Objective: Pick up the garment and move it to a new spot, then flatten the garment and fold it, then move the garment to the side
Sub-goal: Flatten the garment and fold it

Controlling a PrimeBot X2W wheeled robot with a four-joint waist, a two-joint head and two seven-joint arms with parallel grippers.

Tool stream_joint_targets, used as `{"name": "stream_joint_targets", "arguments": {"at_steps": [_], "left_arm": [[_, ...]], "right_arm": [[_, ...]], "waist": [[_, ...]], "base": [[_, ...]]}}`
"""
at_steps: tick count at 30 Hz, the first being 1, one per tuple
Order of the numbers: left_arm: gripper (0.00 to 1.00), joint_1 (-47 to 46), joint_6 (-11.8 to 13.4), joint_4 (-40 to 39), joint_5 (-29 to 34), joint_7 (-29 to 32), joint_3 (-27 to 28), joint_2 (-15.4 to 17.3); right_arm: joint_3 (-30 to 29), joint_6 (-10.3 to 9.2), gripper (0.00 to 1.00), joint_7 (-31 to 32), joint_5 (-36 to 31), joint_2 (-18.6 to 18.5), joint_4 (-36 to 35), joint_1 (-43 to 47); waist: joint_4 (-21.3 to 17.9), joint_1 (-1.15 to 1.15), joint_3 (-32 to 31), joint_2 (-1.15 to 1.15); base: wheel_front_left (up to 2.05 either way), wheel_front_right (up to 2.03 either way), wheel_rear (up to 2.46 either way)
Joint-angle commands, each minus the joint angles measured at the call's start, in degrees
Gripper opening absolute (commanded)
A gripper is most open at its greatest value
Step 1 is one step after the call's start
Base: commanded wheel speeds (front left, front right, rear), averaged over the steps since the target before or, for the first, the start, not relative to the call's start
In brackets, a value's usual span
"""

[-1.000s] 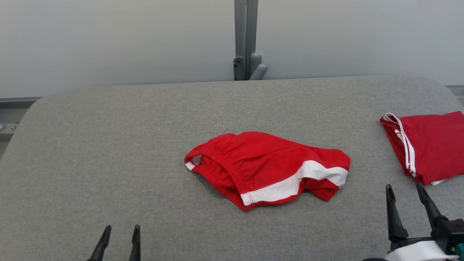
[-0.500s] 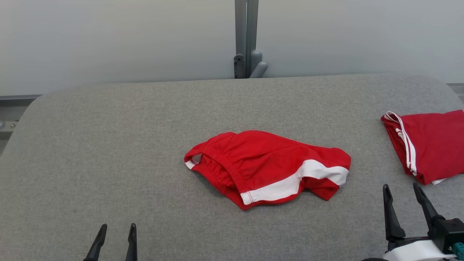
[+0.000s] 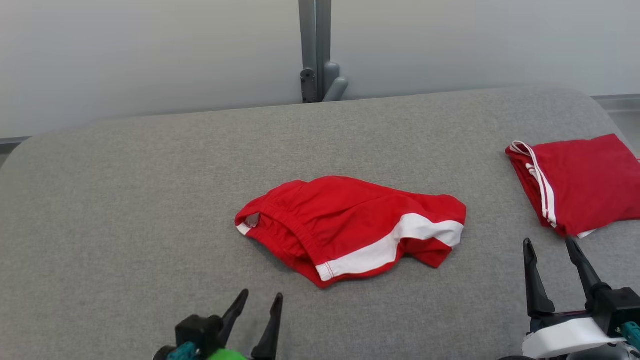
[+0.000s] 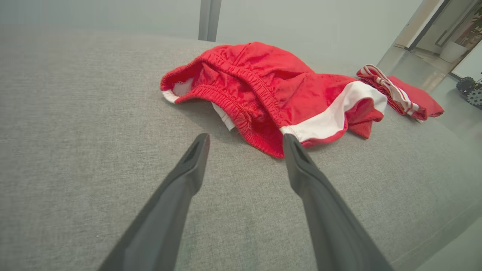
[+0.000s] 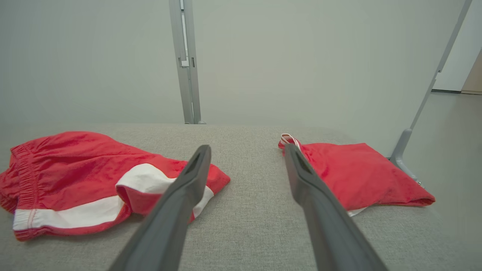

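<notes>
Red shorts (image 3: 350, 220), white side band (image 3: 385, 250), waistband tag (image 3: 252, 220) illegible

Right gripper (image 3: 547, 241): skinny black tapered fingers (image 3: 536, 280), white cuff (image 3: 565, 340), teal plug (image 3: 631, 332). Left gripper (image 3: 262, 294) has green trim (image 3: 222, 355).

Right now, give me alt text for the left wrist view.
Crumpled red shorts with a white band lie on the gray padded table, just beyond the open left claw. A folded red garment lies farther right.

The left claw (image 3: 262, 294) and right claw (image 3: 547, 241) hover, jaws spread apart.
</notes>
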Motion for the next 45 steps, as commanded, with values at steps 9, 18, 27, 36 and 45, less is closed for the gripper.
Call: {"name": "stream_joint_targets", "arguments": {"at_steps": [9,18,27,36,45], "left_arm": [[1.0,-12.99,1.06,11.47,-8.04,9.39,-6.81,-1.23],[1.0,-18.23,3.36,17.55,-13.81,6.59,-10.85,-1.21],[0.0,-21.25,1.84,21.1,-16.52,4.23,-14.1,-1.24],[0.0,-20.76,1.43,11.98,-20.04,7.42,-13.01,2.64],[0.0,-11.75,5.61,-6.99,-22.07,16.87,-8.23,16.44]], "right_arm": [[0.84,-0.09,1.0,-0.15,0.11,0.64,-0.65,-2.88],[0.0,-0.09,1.0,-0.15,0.1,1.02,-0.8,-3.69],[-0.5,-0.09,1.0,-0.16,0.13,1.16,-0.9,-3.96],[-1.23,-0.09,1.0,-0.16,0.02,1.24,-0.97,-2.72],[-1.33,-0.09,1.0,-0.16,0.15,1.25,-0.34,-2.15]], "waist": [[-5.82,0.0,5.51,0.0],[-9.09,0.0,7.1,0.0],[-9.25,0.0,7.84,0.0],[-7.29,0.0,7.58,0.0],[-4.25,0.0,7.26,0.0]], "base": [[0.0,0.0,0.0],[0.0,0.0,0.0],[0.0,0.0,0.0],[0.0,0.0,0.0],[0.0,0.0,0.0]]}}
